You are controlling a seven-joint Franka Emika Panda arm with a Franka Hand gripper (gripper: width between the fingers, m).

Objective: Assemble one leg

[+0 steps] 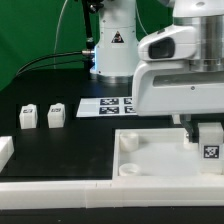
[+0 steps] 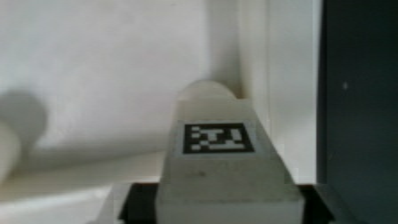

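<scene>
Gripping a leg [image 2: 217, 140], the jaws sit closed on its near end: in the wrist view the white block rises from the dark finger bodies at the lower middle of the frame, its square marker facing the camera and its rounded far end pointing toward the pale surface beyond. That looks like a hold chosen to keep the free end clear for insertion.

In the exterior view the same leg [image 1: 210, 143] shows at the right edge, just below the gripper [image 1: 205, 128], marker outward, hanging over the far right part of the white tray [image 1: 150, 150]. The tray fills the lower right of that frame, with raised walls and round recesses near its corners. I judge the leg is being brought to the corner socket on that side, though neither view shows whether the tip has touched the tray or entered a socket; the wrist view only shows white surface behind the leg and a dark strip at the right of the frame.

Beyond the tray, in the upper middle of the exterior view, the marker board [image 1: 108, 104] lies flat on the black counter [image 1: 40, 140]. At the left of the frame two more small white blocks [image 1: 42, 116] stand side by side, well apart from the tray, and another white part [image 1: 4, 152] is cut off by the left edge. A long white bar [image 1: 60, 192] crosses the bottom. They seem parked out of the arm's working path.

The next move calls for keeping the leg upright while lowering; a tilt could jam it.
</scene>
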